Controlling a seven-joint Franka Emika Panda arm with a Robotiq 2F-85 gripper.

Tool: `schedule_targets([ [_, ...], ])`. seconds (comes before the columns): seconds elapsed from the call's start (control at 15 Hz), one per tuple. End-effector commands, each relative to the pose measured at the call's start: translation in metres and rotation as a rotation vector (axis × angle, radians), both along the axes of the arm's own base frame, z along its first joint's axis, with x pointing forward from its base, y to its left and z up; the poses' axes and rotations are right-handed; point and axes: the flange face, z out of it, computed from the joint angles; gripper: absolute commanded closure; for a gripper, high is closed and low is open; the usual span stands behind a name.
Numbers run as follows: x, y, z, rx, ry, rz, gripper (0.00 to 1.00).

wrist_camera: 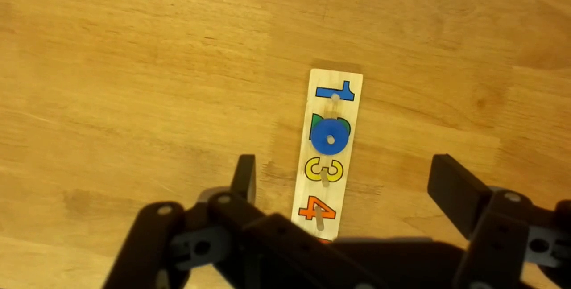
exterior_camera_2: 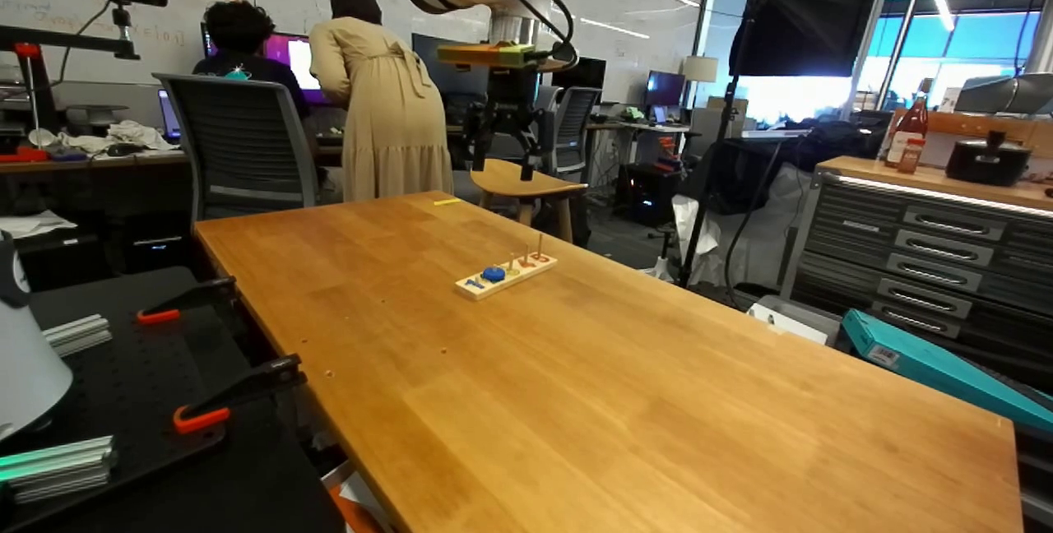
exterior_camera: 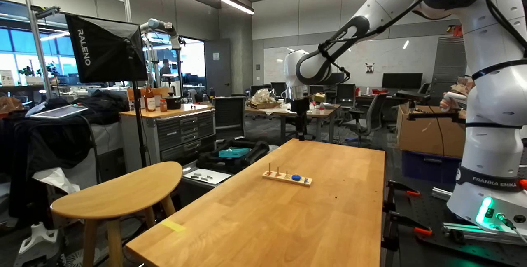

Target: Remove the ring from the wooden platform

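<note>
The wooden platform [wrist_camera: 321, 190] is a thin pale strip with printed coloured numbers and upright pegs. It lies flat on the table in both exterior views [exterior_camera: 282, 178] [exterior_camera_2: 484, 292]. The blue ring [wrist_camera: 320, 139] sits on the peg at number 2, around the peg; it also shows in both exterior views [exterior_camera: 296, 177] [exterior_camera_2: 493, 274]. The other visible pegs are bare. My gripper [wrist_camera: 343, 168] is open and empty, well above the table, as an exterior view shows [exterior_camera_2: 503, 171]. In the wrist view the platform lies between the fingers, and the gripper body hides its number-5 end.
The platform stands on a large wooden tabletop [exterior_camera: 329, 217]. Clamps [exterior_camera_2: 201, 419] hold the table edge beside the robot base. An oval wooden stool [exterior_camera: 119, 193] and a teal box [exterior_camera_2: 938, 368] stand off the table's far side. Two people are in the background.
</note>
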Motion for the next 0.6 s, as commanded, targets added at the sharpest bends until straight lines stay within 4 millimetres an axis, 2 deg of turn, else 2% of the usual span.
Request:
schedule_targets([
  [0.0,-0.004,-0.005,-0.027,0.0,-0.012,-0.011,0.0],
  [0.27,-0.011,-0.014,-0.063,0.042,-0.055,-0.044,0.0],
  [0.53,-0.015,-0.021,-0.109,0.09,-0.094,-0.106,0.0],
])
